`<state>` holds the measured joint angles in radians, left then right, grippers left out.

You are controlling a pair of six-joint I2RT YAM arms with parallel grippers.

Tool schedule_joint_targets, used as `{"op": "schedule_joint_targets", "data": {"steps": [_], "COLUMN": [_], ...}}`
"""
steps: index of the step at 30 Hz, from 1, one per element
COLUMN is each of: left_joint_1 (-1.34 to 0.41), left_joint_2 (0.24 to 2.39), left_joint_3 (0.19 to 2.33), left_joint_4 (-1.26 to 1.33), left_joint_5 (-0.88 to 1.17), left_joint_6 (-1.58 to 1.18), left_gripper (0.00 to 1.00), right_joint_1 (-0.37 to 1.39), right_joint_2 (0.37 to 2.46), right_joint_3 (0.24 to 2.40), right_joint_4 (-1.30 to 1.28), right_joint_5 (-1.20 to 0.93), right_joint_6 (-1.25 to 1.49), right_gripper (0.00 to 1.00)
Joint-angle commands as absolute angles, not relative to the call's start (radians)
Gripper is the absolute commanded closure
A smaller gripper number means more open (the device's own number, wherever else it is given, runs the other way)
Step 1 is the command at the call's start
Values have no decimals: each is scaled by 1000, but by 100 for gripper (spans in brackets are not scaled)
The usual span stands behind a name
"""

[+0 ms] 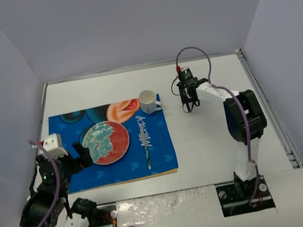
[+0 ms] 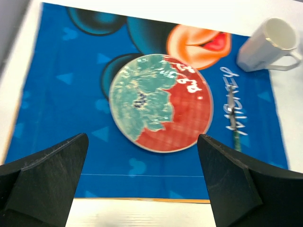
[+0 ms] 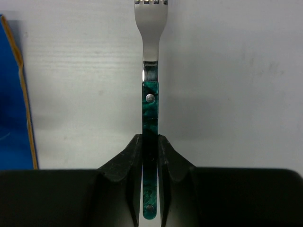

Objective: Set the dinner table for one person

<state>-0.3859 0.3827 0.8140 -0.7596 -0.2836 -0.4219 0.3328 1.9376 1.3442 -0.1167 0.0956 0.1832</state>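
The right pincer (image 3: 150,142) is pinched tight on the green handle of a fork (image 3: 151,71), gripping near the butt end so the neck and tines run straight out ahead of it, presumably so the fork can be carried and laid down lengthwise beside the setting. Under it is the bare white desk (image 3: 236,94), which spreads beneath both arms; the blue placemat (image 2: 57,94) shows only as a strip off to this pincer's left. From where I stand I cannot tell whether the fork is resting on the desk or just clear of it, and the tine tips are cut off at the top of the wrist view. The left pincer (image 2: 142,138) hangs wide open and empty above the near edge of the placemat, likely kept out of the way. Ahead of it lies the red-and-green plate (image 2: 161,101), set at the middle of the mat as the centre of the place; farther ahead and to its right stands a white mug (image 2: 265,45). A slim utensil (image 2: 232,118) lies to the plate's right, too blurred to name.
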Motion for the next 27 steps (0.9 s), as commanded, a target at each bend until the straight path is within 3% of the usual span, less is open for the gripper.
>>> {"op": "schedule_joint_targets", "data": {"steps": [1,5,11,19,27], "left_joint_1": [-383,-385,-410,-429,-433], "left_joint_2": [552,749,980,1177,1341], "left_joint_3": [935,1037,1183,1302,1436], "left_joint_4": [-601,-503,-326,-152,-141], "left_joint_5": [-114,29,154,164,199], "left_joint_6": [-540,-658,-783,-827,-724], "left_gripper": [3,3,3,7,8], "right_joint_1": [367,457,584,715,821], "right_joint_2": [1635,1443,1320,1328,1371], "right_joint_3": [1281,1232,1235,1268,1293], "right_joint_4": [-80,-100,-93,-71,-57], "right_joint_5": [129,118,67,66,40], "right_joint_6": [219,215,240,273,285], "right_gripper": [100,100,100,100,100]}}
